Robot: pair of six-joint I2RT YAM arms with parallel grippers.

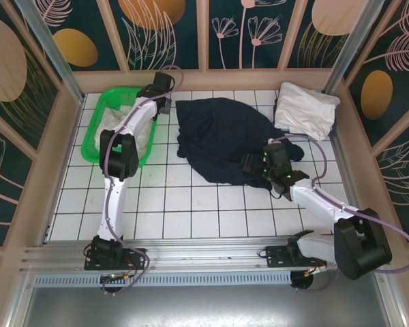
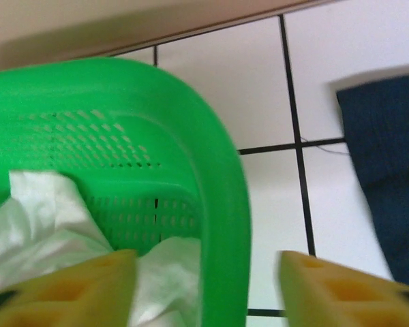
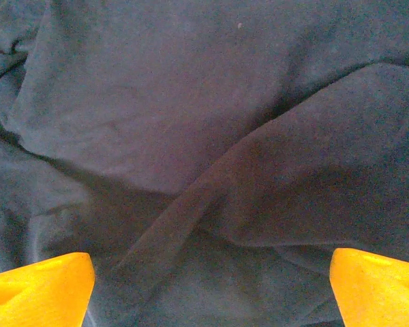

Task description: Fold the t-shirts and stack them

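Observation:
A dark navy t-shirt lies crumpled in the middle of the tiled table. White t-shirts sit piled at the back right corner. More white cloth lies in the green basket at the back left. My left gripper hangs open over the basket's far right corner, its yellow fingers either side of the green rim, with white cloth inside and the navy shirt to the right. My right gripper is open just above the navy shirt's near right folds, holding nothing.
Low beige walls ring the tiled floor. The near tiles in front of the navy shirt are bare. The basket stands against the left wall, and the right arm's cable loops beside the white pile.

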